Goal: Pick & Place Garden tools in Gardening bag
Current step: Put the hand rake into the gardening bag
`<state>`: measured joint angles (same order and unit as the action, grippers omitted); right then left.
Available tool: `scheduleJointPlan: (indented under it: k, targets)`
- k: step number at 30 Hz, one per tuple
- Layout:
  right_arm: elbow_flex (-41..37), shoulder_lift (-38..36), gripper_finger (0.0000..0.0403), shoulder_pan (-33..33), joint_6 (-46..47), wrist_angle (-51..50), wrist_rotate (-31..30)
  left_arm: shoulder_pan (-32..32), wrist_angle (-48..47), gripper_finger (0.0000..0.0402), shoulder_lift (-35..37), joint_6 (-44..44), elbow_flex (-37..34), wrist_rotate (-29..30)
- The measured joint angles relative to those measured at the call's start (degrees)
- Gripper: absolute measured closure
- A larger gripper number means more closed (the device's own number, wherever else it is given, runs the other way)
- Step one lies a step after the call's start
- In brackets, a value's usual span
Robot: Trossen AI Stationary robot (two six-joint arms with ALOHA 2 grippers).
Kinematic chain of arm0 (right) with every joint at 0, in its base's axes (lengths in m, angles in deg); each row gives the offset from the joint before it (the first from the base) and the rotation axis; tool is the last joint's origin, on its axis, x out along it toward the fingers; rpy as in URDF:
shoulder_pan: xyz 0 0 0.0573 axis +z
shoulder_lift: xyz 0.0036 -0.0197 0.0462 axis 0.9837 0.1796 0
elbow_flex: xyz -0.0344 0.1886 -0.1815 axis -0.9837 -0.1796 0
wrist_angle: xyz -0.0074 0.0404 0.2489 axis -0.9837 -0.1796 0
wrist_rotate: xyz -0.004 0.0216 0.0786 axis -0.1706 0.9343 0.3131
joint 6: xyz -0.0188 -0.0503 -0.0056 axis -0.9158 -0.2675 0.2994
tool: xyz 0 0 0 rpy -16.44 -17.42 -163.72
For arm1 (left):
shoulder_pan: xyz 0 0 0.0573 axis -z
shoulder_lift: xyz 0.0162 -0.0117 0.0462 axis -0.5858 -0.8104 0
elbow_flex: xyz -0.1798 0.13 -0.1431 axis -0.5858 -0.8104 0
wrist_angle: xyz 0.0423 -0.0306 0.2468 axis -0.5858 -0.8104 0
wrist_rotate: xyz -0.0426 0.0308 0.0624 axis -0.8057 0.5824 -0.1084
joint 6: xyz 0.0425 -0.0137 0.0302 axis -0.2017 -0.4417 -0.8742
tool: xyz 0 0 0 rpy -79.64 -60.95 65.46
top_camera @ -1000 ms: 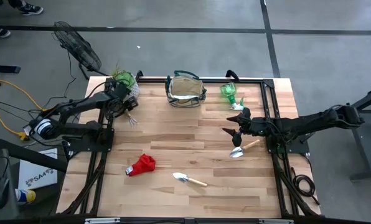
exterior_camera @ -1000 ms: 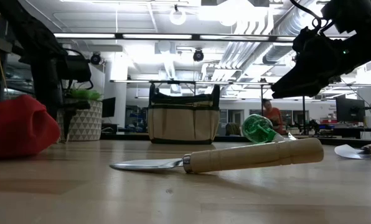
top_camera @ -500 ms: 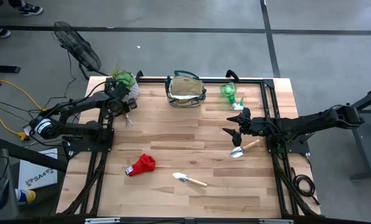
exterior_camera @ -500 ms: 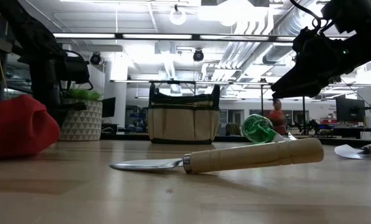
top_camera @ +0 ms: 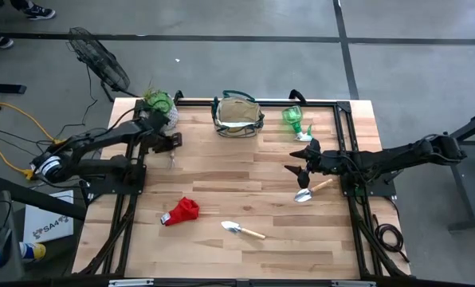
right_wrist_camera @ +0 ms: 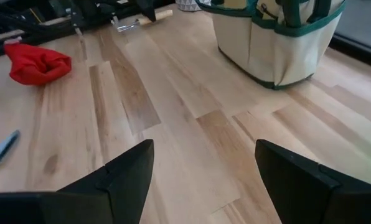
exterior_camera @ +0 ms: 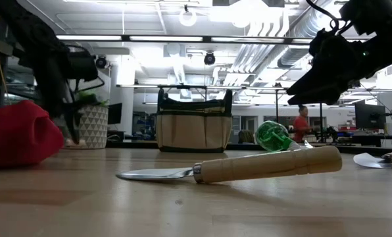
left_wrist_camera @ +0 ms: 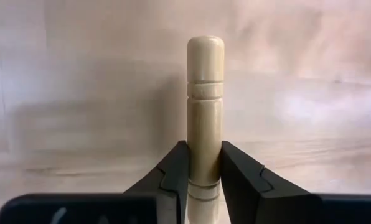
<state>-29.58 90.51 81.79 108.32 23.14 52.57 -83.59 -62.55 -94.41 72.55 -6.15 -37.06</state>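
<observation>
My left gripper (top_camera: pixel 170 142) stands at the table's far left, beside the plant pot (top_camera: pixel 159 108), shut on a small hand rake (right_wrist_camera: pixel 142 18) that has metal tines and a pale wooden handle. The beige gardening bag (top_camera: pixel 238 116) stands at the far middle. A green plastic piece (top_camera: pixel 295 119) lies to its right. My right gripper (top_camera: pixel 299 155) hangs open above a trowel (top_camera: pixel 311 190) at the right. A second trowel (top_camera: pixel 241 230) and a red cloth (top_camera: pixel 182 211) lie near the front. My left gripper pinches the rake's wooden handle (left_wrist_camera: pixel 204 155) between its two fingers (left_wrist_camera: pixel 173 168), back from the rounded free end (left_wrist_camera: pixel 205 50), which sticks out past them. The fingers come from above and lie across the handle. Whether the tines still rest on the table I cannot tell.
The white pot with the green plant stands just behind my left gripper. A black frame rail (top_camera: pixel 253 102) runs along the table's far edge behind the bag. Bare wood (top_camera: pixel 229 171) lies between the two arms. A person in red (exterior_camera: pixel 302 122) shows in the room beyond.
My left gripper has shut on the rake's wooden handle and shifted a little toward the table's right, taking the rake with it. My right gripper has kept still and open.
</observation>
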Motion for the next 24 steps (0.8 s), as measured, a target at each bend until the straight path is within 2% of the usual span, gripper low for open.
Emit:
scheduleJointPlan:
  k: [2,5,10,13,18,24]
  targets:
    - [0.0,0.0,0.0131,0.0,1.0,0.1,0.4,2.4,1.4,0.0334,1.4,-1.1,0.0,-0.5]
    - [0.0,0.0,0.0131,0.0,1.8,0.7,1.8,6.1,5.6,0.0334,3.5,-4.0,0.0,-4.3]
    - [0.0,0.0,0.0131,0.0,1.8,3.6,5.8,11.4,20.1,0.0335,4.9,-10.1,0.1,-11.3]
    - [0.0,0.0,0.0131,0.0,1.7,5.8,6.1,14.2,30.4,0.0335,4.9,-13.2,0.2,-16.6]
    - [0.0,0.0,0.0131,0.0,1.8,10.6,7.7,17.7,41.0,0.0335,5.0,-13.6,0.2,-21.4]
    - [0.0,0.0,0.0131,0.0,1.8,16.9,7.4,19.6,48.0,0.0335,4.6,-13.7,0.2,-27.0]
